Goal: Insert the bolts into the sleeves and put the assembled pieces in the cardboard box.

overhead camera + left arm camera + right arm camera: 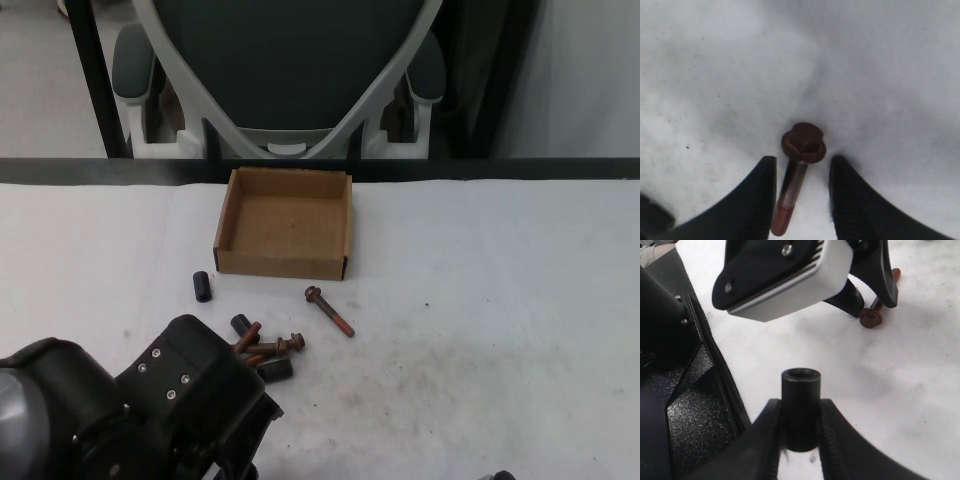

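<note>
While your right gripper (801, 412) clenches the black cylindrical sleeve (801, 395), your left gripper (803, 161) stands released astride the rusty brown hex-headed bolt (796, 175) lying on the white bench (880, 75); close squarely on its shank (not the head).

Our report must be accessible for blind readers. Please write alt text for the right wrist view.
The right gripper holds a black sleeve between its fingers, the sleeve's open end showing, over the white bench. Farther off, the left gripper has its open fingers on either side of a reddish-brown bolt.
</note>
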`<state>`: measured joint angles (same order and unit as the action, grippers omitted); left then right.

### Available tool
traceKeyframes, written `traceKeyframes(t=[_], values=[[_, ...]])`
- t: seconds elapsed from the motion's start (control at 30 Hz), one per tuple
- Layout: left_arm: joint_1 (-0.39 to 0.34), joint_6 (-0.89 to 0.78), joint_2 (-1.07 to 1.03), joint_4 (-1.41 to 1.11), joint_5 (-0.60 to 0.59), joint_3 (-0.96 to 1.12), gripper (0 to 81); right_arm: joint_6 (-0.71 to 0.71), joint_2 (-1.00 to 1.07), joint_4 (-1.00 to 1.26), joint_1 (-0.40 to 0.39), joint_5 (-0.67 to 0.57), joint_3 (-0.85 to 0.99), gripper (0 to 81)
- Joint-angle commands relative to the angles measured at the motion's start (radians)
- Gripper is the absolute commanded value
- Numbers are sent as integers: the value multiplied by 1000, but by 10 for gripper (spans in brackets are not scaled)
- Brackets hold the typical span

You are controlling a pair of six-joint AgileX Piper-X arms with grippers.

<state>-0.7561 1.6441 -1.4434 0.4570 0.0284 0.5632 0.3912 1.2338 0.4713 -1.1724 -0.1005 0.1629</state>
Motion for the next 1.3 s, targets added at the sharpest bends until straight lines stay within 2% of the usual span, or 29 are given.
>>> traceKeyframes(t=[0.0, 0.37, 0.57, 0.7, 0.9, 1.1, 1.27], values=[[-4, -4, -37, -6, -1, -5, 314, -9, -8, 5, 3, -3, 10, 2], [-4, -59, -37, 5, 42, -5, 6, -9, -8, 5, 3, 9, 10, 2], [-7, -191, -2, 5, 10, -5, 8, -17, -8, 11, 3, 59, -10, 2], [-36, -292, 75, 5, -28, -5, 8, -17, -8, 55, 3, 81, -33, 2], [-112, -523, 219, 3, -54, -8, 8, -15, -10, 175, 3, 81, -77, 2], [-224, -710, 367, -1, -56, -10, 8, -1, -15, 245, -3, 100, -111, 2], [-304, -872, 473, -90, 10, -64, 8, -10, -48, 243, -29, 133, -111, 2]])
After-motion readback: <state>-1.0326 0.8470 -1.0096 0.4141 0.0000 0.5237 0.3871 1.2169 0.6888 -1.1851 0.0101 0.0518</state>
